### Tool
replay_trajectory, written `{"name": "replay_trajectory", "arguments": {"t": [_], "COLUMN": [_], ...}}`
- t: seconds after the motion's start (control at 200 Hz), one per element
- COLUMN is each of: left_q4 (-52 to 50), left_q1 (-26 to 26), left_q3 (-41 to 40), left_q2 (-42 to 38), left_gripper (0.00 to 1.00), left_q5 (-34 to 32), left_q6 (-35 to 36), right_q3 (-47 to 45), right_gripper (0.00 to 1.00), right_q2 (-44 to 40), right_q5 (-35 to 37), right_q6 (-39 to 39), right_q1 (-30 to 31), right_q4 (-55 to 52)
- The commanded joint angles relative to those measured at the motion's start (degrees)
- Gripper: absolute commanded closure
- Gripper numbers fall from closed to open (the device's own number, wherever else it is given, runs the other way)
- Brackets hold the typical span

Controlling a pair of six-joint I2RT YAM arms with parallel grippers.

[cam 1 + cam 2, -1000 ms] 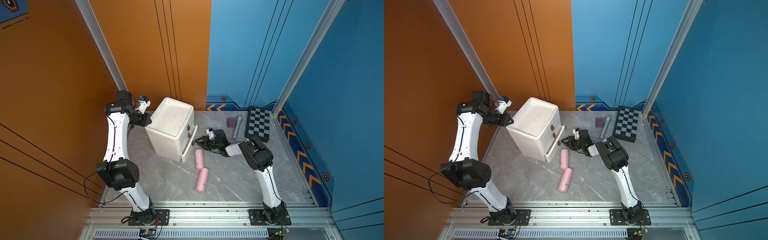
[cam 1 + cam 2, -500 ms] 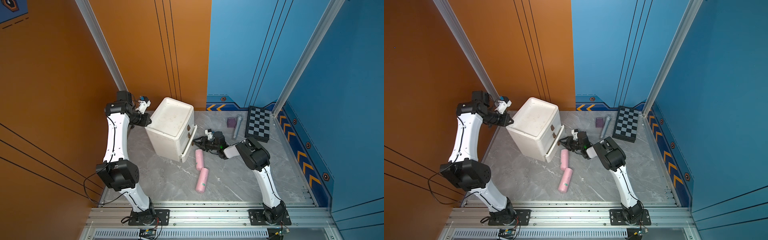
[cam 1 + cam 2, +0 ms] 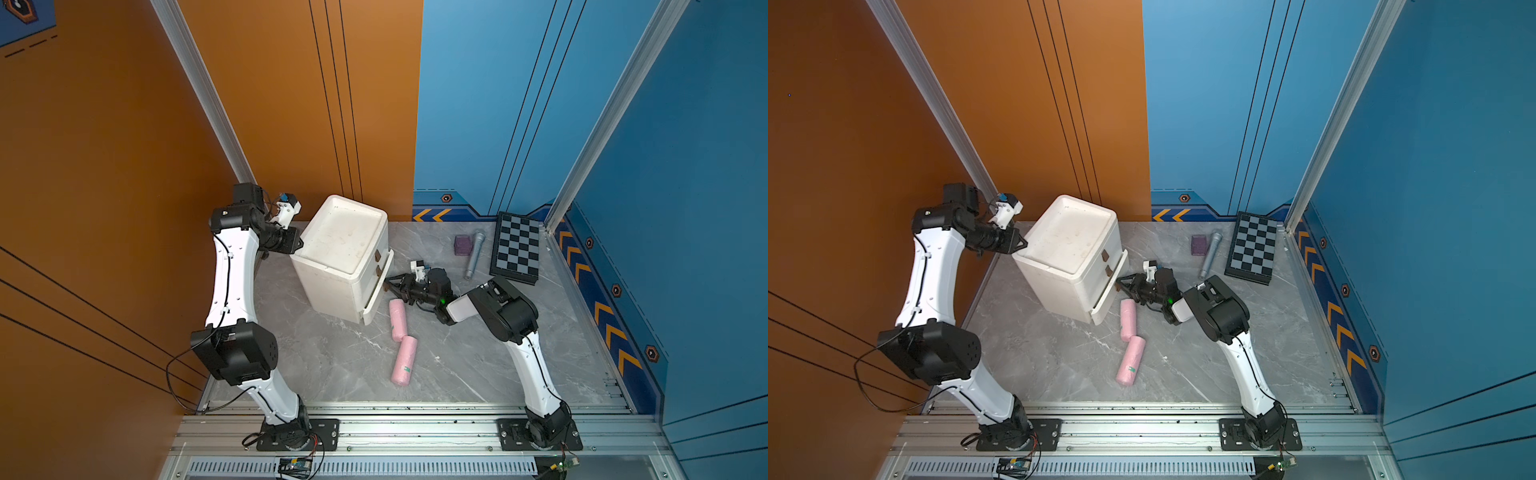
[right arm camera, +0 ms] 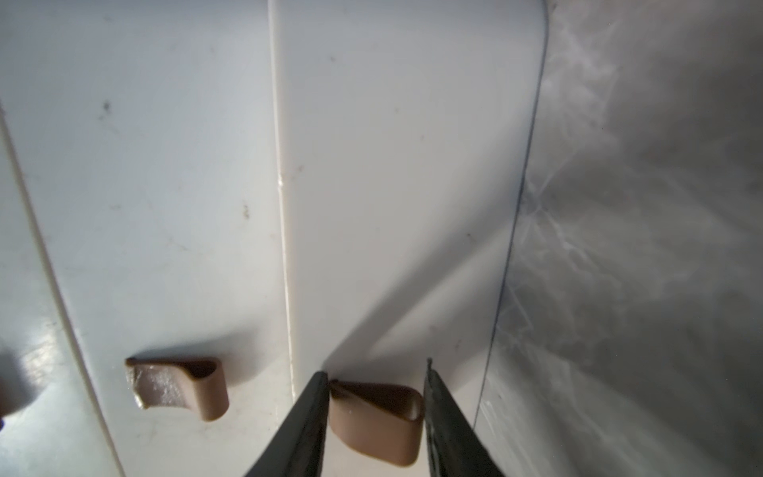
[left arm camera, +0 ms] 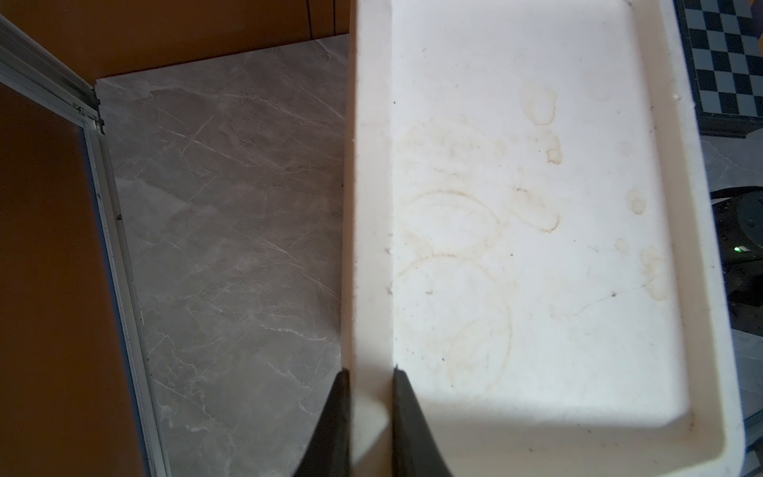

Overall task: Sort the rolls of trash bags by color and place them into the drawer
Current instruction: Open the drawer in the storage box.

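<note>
The white drawer (image 3: 328,291) (image 3: 1059,286) stands at the back left, its bottom drawer pulled out a little. My left gripper (image 3: 300,245) (image 5: 370,371) is shut on the rim (image 5: 369,247) of its tray-like top. My right gripper (image 3: 388,284) (image 3: 1120,282) (image 4: 374,366) is low at the cabinet's front. It is closing on the bottom drawer's brown pull tab (image 4: 371,421), a finger against each side. Another tab (image 4: 177,388) sits beside it. Two pale pink rolls of trash bags (image 3: 398,319) (image 3: 404,360) lie end to end on the floor just in front of the drawer.
A black-and-grey chequered board (image 3: 517,249) lies at the back right, with a slim grey stick (image 3: 474,255) and a small purple cube (image 3: 462,245) beside it. Orange and blue walls close in the grey marble floor (image 3: 478,353). A metal rail runs along the front.
My right gripper has slid left to the drawer front and its jaws have narrowed around the pull tab. The left arm, the cabinet and the pink rolls have not moved.
</note>
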Motion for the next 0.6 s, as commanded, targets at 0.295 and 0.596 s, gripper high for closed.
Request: {"name": "replay_trajectory", "arguments": {"t": [0.295, 0.596], "left_q4": [-7.30, -7.25], "left_q1": [-1.86, -2.00], "left_q3": [-3.09, -3.22], "left_q2": [-1.69, -2.17], "left_gripper": [1.00, 1.00], "left_q5": [5.11, 4.95], "left_q6": [-0.28, -0.32], "right_q3": [-4.85, -2.73], "right_gripper": [0.66, 0.66], "right_q2": [-0.65, 3.09], "right_q5": [2.32, 4.15], "right_q6": [2.92, 6.15], "right_q1": [1.26, 1.12], "right_q4": [8.43, 12.98]}}
